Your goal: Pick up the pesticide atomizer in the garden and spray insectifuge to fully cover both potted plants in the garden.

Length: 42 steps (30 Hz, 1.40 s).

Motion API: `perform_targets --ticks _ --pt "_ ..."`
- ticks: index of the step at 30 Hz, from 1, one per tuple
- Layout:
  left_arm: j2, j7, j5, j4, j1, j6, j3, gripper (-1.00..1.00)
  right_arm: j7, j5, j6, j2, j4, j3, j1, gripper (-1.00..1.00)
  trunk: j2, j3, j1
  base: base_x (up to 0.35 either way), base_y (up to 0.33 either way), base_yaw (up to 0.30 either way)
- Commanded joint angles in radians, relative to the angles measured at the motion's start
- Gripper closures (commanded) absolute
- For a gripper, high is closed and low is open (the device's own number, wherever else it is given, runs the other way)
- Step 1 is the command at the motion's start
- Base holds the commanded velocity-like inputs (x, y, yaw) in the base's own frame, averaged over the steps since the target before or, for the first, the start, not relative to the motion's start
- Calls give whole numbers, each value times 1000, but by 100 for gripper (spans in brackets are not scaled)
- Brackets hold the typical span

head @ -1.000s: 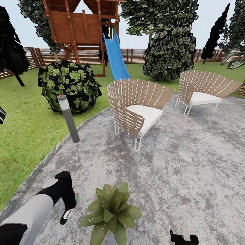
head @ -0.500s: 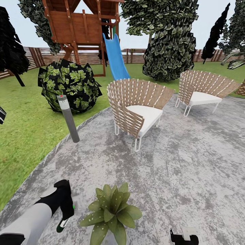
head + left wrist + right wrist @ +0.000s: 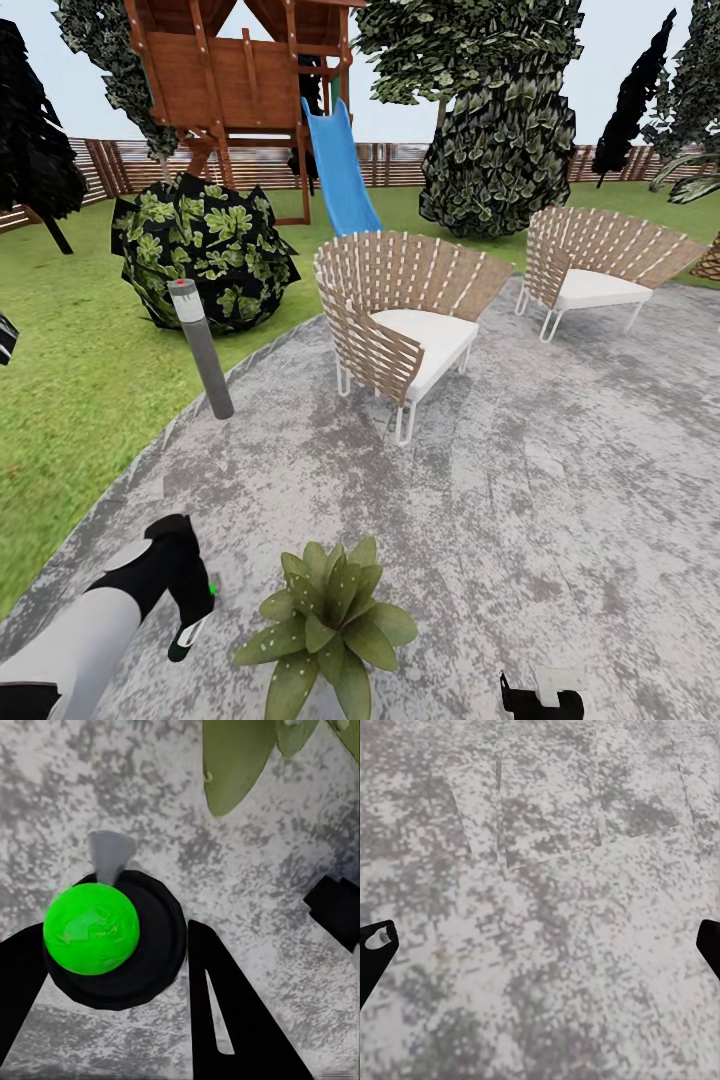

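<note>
Beside the potted plant (image 3: 328, 620) on the mottled grey patio (image 3: 520, 500), the left tool (image 3: 188, 628) sits slightly higher in the head view and farther toward the patio's lawn edge than half a second ago, when it hung a little lower and closer to the leaves; the head camera has not shifted. This tool is clamped on the pesticide atomizer (image 3: 105, 937), whose dark round body with a bright green cap fills the space between the two black fingers (image 3: 232, 1012) in the left wrist view, its pale grey nozzle pointing out over the paving. A green leaf of the plant (image 3: 232, 765) hangs just beyond the atomizer, apart from it. The right tool (image 3: 540, 945) hovers over bare paving with its fingertips spread wide apart and nothing between them; in the head view it shows at the lower edge (image 3: 542, 697), on the plant's other side. Well beyond the left tool stand a grey bollard light (image 3: 202, 350), a leafy bush (image 3: 205, 250), two slatted chairs (image 3: 400, 320), a blue slide (image 3: 340, 165) and the wooden fence (image 3: 120, 165).
</note>
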Motion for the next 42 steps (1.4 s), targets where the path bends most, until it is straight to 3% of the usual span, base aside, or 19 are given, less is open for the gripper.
perform_targets --ticks 1,13,23,33,35,37,40,42 --pt "3 -1 1 3 1 10 -5 100 -6 11 -3 0 2 -4 -1 -100 0 -1 0 0 0 0" --pt "-11 16 1 -11 2 22 -6 100 -7 11 -3 0 1 -4 -1 -100 0 -4 0 0 0 23" --pt "-13 13 1 -72 -4 24 -1 100 -8 11 -3 0 2 -4 -1 -100 -70 -49 38 0 0 0" --pt "-6 3 -9 -58 2 25 -11 100 -8 11 -3 0 2 -4 -1 -100 -70 -56 38 0 0 0" --pt "-17 -4 -9 -58 -1 26 -13 100 -8 11 -3 0 2 -4 -1 -100 -70 -56 38 0 0 0" --pt "-45 -27 -21 -59 -5 26 -18 100 -8 11 -3 0 2 -4 -1 -100 -70 -56 38 0 0 0" --pt "-94 -96 -91 -62 -11 28 -38 100 -8 11 -3 0 2 -4 -1 -100 -70 -56 38 0 0 0" --pt "-109 -119 -130 -66 -12 29 -41 100 -7 11 -3 0 2 -4 -1 -100 -70 -56 38 0 0 0"
